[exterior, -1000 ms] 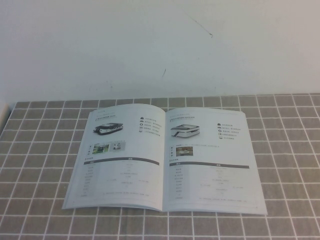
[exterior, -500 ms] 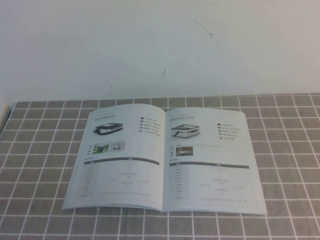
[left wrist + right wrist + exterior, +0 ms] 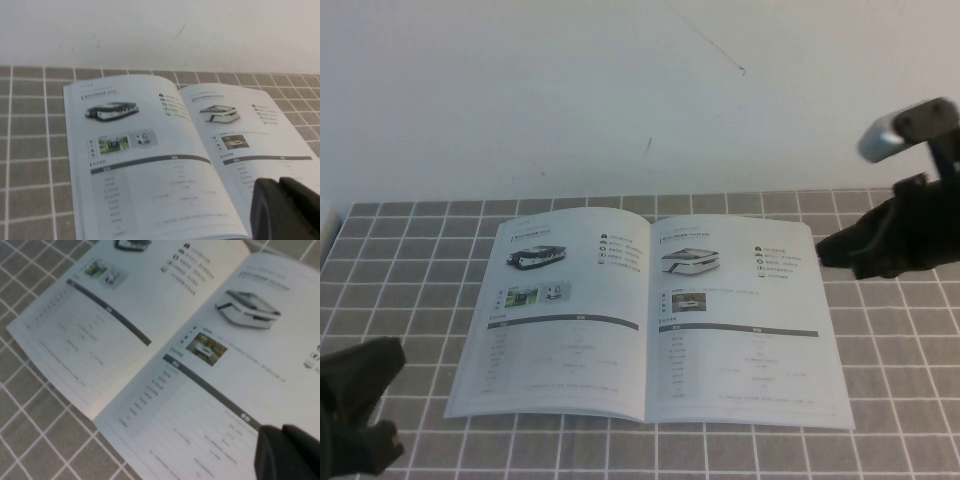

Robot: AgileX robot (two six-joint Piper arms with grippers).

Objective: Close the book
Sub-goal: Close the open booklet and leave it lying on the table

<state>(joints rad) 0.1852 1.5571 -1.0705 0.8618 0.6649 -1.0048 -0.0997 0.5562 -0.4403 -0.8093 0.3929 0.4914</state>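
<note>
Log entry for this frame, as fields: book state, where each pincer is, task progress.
book: open flat, pages up, on the checked cloth
left pincer: near left of the table, apart from the book
right pincer: by the book's far right edge; contact unclear
progress: book not yet closed

Soft even light; left pincer (image 3: 382,400) blurred near-left, right pincer (image 3: 832,252) blurred far-right.

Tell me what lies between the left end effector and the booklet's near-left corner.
Only bare checked tablecloth, per the high view. The left end effector sits near-left of the booklet; the right end effector hovers at its far-right edge.
</note>
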